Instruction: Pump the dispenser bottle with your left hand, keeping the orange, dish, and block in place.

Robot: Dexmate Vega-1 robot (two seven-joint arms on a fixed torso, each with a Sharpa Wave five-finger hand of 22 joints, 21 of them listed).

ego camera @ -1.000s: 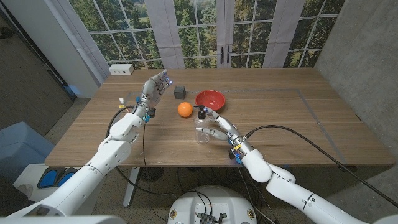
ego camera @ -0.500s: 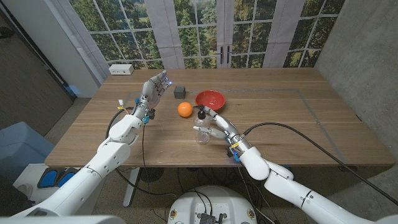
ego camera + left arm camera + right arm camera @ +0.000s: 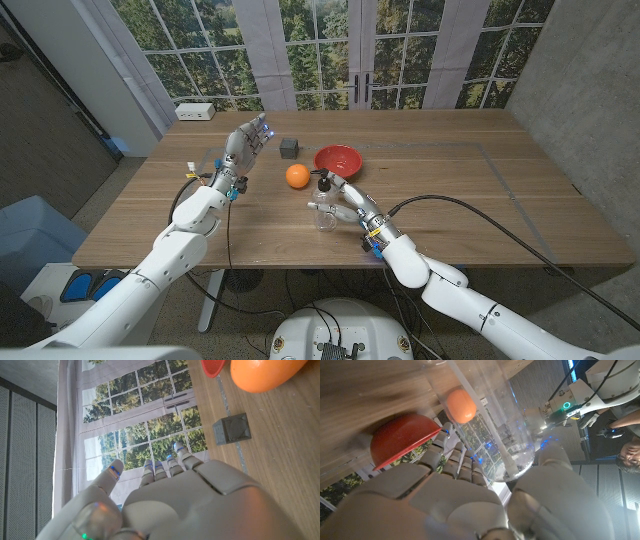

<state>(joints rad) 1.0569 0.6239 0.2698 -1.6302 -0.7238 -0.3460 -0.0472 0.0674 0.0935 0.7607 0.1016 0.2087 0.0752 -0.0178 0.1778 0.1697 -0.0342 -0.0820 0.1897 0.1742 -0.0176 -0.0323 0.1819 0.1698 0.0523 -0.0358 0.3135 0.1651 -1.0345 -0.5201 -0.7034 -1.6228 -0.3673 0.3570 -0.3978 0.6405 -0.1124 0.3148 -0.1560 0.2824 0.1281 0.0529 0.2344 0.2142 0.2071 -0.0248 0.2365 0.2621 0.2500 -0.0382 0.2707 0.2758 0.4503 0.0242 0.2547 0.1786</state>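
Observation:
A clear dispenser bottle [image 3: 324, 208] with a black pump head stands near the table's front middle. My right hand [image 3: 347, 204] grips it from the right, and the right wrist view shows the bottle [image 3: 492, 425] between the fingers and thumb of that hand [image 3: 470, 505]. The orange [image 3: 297, 175] lies just behind and left of the bottle, the red dish [image 3: 338, 159] behind it, and the dark grey block [image 3: 289, 147] farther back. My left hand [image 3: 248, 142] is raised left of the block, fingers apart, holding nothing. The left wrist view has that hand [image 3: 190, 500], the block [image 3: 231, 428] and the orange [image 3: 265, 372].
A white box [image 3: 195, 111] sits at the table's far left corner. Bare wood [image 3: 480, 190] stretches to the right of the dish. Windows and curtains stand behind the table. A person [image 3: 632, 455] appears at the edge of the right wrist view.
My right forearm and hand have shifted slightly left around the bottle. The left hand, orange, dish and block have stayed where they were.

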